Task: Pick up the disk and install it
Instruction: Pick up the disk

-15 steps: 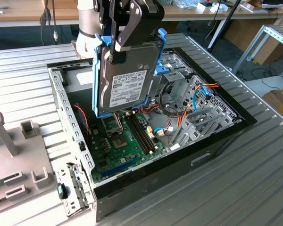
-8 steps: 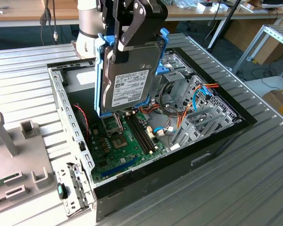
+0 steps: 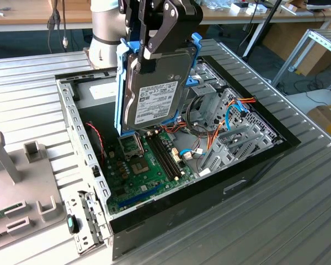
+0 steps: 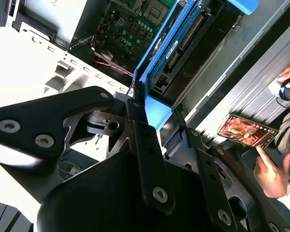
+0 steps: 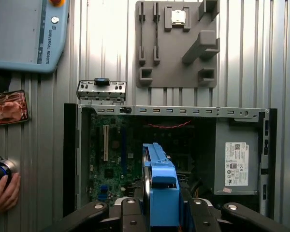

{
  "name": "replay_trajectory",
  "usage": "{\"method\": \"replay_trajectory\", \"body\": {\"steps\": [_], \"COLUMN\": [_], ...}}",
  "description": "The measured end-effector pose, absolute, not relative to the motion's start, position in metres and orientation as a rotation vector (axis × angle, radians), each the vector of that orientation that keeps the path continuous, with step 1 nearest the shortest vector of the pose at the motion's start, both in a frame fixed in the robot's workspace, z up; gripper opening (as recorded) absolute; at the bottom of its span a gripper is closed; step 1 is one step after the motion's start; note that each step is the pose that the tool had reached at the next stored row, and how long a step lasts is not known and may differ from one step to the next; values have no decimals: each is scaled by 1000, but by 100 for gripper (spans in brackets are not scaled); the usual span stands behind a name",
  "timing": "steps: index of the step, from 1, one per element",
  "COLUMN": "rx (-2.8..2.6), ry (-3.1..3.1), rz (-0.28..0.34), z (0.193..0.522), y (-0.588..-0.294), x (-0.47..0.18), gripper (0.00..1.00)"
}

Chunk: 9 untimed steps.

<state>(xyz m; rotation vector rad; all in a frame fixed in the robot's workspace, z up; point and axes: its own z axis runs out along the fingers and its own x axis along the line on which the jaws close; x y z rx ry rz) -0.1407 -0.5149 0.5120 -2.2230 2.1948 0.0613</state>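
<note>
We're holding the flat grey-metal disk [image 3: 154,94] with light-blue rails upright, black gripper [image 3: 150,55] jaws clamping its top edge, over the middle of the open black metal computer case [image 3: 71,118]. Pick-up looks done. Installing is pending, calling for careful alignment.

disk [image 3: 153,91]: upper part covered by the fingers [image 3: 160,33] clamped on it — label print too small to read.
motherboard [image 3: 138,171]: stretch just below the fingers hidden behind the disk.
arm [image 3: 105,27]: cut off by the picture's edge above the fingers.
hand [image 5: 4,193]: well aside of the fingers in the first wrist view, cut by the edge.
</note>
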Motion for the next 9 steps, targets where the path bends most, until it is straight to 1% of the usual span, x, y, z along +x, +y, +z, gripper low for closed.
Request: {"method": "replay_trajectory", "body": {"steps": [9], "rx": [-2223], "ry": [2195], "rz": [61], "z": [512], "y": [-515], "x": [-138], "gripper": [36]}}
